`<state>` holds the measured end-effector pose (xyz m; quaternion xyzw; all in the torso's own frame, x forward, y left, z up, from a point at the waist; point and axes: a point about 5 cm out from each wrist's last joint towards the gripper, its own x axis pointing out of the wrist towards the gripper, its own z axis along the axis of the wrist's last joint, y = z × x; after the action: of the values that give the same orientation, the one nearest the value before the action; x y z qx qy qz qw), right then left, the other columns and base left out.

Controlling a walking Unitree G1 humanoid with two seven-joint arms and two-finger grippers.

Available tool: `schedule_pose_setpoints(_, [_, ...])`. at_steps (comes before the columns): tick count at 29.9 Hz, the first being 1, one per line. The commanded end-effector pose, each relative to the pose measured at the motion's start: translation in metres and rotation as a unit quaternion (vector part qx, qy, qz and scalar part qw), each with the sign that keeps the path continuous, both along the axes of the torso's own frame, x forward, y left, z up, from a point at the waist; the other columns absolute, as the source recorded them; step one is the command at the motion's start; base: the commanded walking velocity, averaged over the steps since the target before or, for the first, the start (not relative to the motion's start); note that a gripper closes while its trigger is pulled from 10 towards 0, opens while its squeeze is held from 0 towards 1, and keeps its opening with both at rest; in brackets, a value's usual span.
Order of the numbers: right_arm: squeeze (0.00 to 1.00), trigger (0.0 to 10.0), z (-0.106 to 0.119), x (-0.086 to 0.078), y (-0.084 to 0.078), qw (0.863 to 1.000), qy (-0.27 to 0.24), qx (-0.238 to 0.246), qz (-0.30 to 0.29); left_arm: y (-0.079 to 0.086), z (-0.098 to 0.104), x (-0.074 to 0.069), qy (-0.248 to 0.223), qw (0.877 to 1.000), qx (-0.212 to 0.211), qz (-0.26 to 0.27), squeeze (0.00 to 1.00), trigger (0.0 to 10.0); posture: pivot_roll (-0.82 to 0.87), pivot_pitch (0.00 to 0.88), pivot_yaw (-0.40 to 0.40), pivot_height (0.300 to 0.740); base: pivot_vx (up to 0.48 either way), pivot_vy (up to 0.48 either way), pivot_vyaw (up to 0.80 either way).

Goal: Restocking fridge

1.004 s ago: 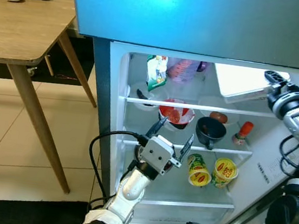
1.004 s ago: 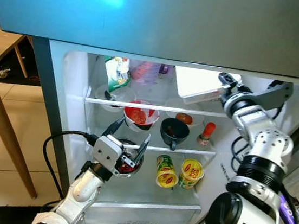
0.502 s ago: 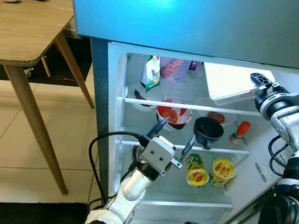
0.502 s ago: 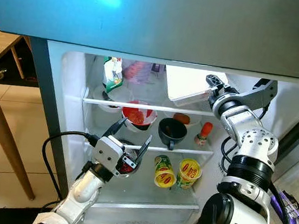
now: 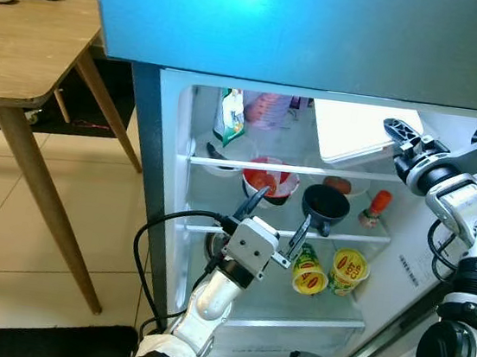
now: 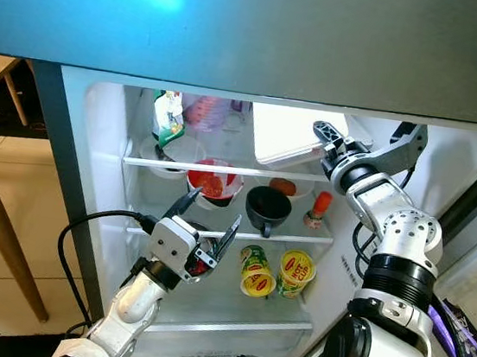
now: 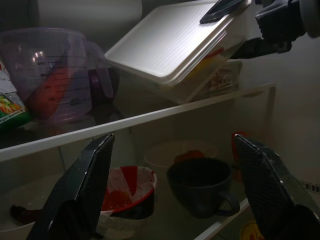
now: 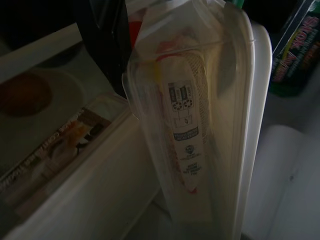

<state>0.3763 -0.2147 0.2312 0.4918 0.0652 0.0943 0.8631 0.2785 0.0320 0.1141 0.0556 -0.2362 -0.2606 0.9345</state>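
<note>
Fridge [image 5: 163, 222]: door open, shelves lit, blue upper door above.
Tabletop [image 5: 19, 47]: wooden, well off to the left of the fridge.
White lidded container [image 5: 357, 130]: tilted over the top shelf, its outer end clamped between the right gripper's fingers; through the clear wall the right wrist view shows a packet with a printed label [image 8: 186, 125].
Right gripper [image 5: 398, 137]: fingers closed on the container's edge, one black finger lying on the lid.
Left gripper [image 5: 274, 226]: fingers spread wide and holding nothing, raised before the middle shelf.
Measuring jug [image 7: 52, 75]: clear, on the top shelf, beyond the left finger.
Dark mug [image 5: 324, 205]: on the middle shelf, just ahead of the left gripper's right finger.
Red-and-white bowl [image 5: 269, 178]: middle shelf, just beyond the left gripper's fingertips.
Yellow cups [image 5: 328, 270]: two, the left one lying tipped and the right one upright on the lower shelf, beside the right finger.
Red-capped bottle [image 5: 374, 207]: upright on the middle shelf, below the container.
</note>
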Motion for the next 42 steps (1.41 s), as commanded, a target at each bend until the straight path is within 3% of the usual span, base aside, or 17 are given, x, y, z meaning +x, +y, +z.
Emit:
schedule_pose_setpoints(1, [0.0,0.0,-0.017,0.0,0.005,0.999,0.038,0.004,0.008,-0.009,-0.002,-0.003,0.013,1.0,-0.007,-0.008,0.0,10.0,-0.12,0.0,-0.086,0.55,0.0,0.0,0.0])
schedule_pose_setpoints(8, [0.0,0.0,-0.006,0.003,-0.007,0.997,-0.005,0.053,-0.049,-0.009,-0.002,-0.003,0.013,1.0,-0.007,-0.008,0.0,10.0,-0.12,0.0,-0.087,0.55,0.0,0.0,0.0])
schedule_pose_setpoints(13, [0.0,0.0,0.003,0.004,-0.016,0.986,-0.045,0.124,-0.105,-0.009,-0.003,-0.003,0.015,1.0,-0.006,-0.009,0.0,10.0,-0.12,0.0,-0.082,0.55,0.0,0.0,0.0])
schedule_pose_setpoints(21, [0.0,0.0,0.016,0.007,-0.02,0.968,-0.086,0.186,-0.146,-0.008,-0.004,-0.004,0.016,1.0,-0.005,-0.009,0.0,10.0,-0.11,0.0,-0.079,0.55,0.0,0.0,0.0])
schedule_pose_setpoints(24, [0.0,0.0,0.022,0.008,-0.023,0.961,-0.094,0.194,-0.174,-0.008,-0.004,-0.004,0.016,1.0,-0.004,-0.01,0.0,10.0,-0.12,0.0,-0.076,0.55,0.0,0.0,0.0])
schedule_pose_setpoints(29, [0.0,0.0,0.023,0.012,-0.02,0.962,-0.082,0.18,-0.19,-0.009,-0.004,-0.004,0.017,1.0,-0.004,-0.01,0.0,10.0,-0.12,0.0,-0.077,0.55,0.0,0.0,0.0])
schedule_pose_setpoints(30, [0.0,10.0,0.025,0.015,-0.017,0.96,-0.08,0.186,-0.193,-0.009,-0.004,-0.004,0.018,1.0,-0.004,-0.01,0.0,10.0,-0.12,0.0,-0.077,0.55,0.0,0.0,0.0])
schedule_pose_setpoints(38, [0.0,10.0,0.032,0.019,-0.021,0.948,-0.078,0.208,-0.228,-0.011,-0.005,-0.005,0.019,1.0,-0.005,-0.011,0.0,10.0,-0.11,0.0,-0.083,0.55,0.0,0.0,0.0])
schedule_pose_setpoints(42, [0.0,10.0,0.026,0.02,-0.026,0.943,-0.052,0.203,-0.257,-0.012,-0.006,-0.005,0.02,1.0,-0.004,-0.013,0.0,10.0,-0.11,0.0,-0.083,0.55,0.0,0.0,0.0])
